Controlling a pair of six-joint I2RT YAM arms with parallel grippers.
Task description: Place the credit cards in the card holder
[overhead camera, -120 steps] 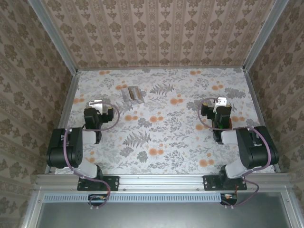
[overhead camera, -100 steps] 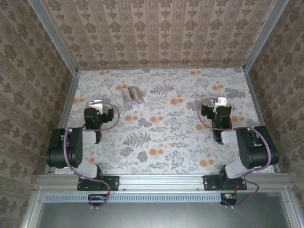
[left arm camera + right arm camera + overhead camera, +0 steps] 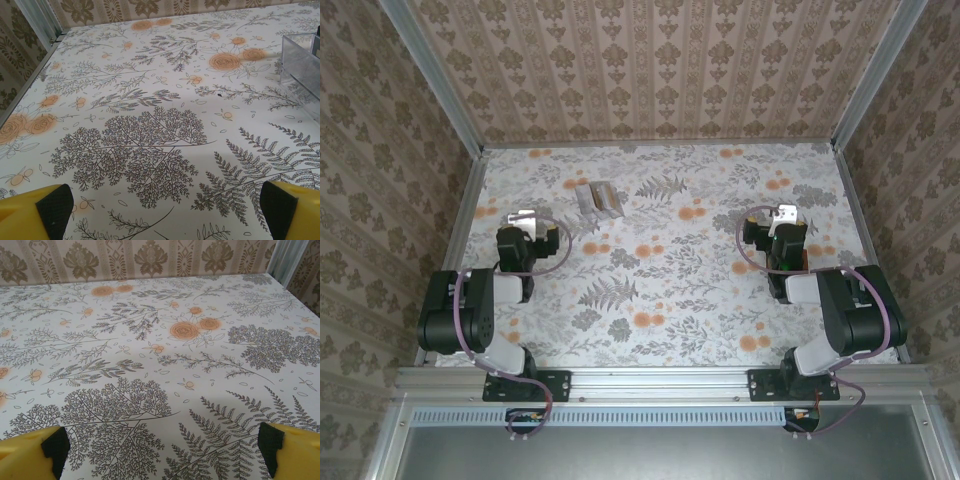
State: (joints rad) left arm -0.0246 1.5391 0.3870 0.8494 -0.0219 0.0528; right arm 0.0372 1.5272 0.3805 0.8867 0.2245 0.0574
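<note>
My left gripper (image 3: 523, 218) rests low at the table's left side. It is open, its yellow fingers with black pads (image 3: 56, 207) wide apart over bare floral cloth (image 3: 168, 210). At the right side my right gripper (image 3: 786, 215) is open too, with only cloth between its fingers (image 3: 162, 450). A small clear plastic stand (image 3: 598, 197) sits toward the back left, and its edge (image 3: 300, 62) shows in the left wrist view. Pale flat pieces lean in it; I cannot tell whether they are the credit cards. A reddish-brown patch (image 3: 800, 263) peeks out beside the right arm's wrist, possibly the card holder, mostly hidden.
A floral tablecloth (image 3: 660, 290) covers the table, with patterned walls on three sides and metal rails (image 3: 465, 205) along the edges. Both arms are folded back near their bases at the near edge.
</note>
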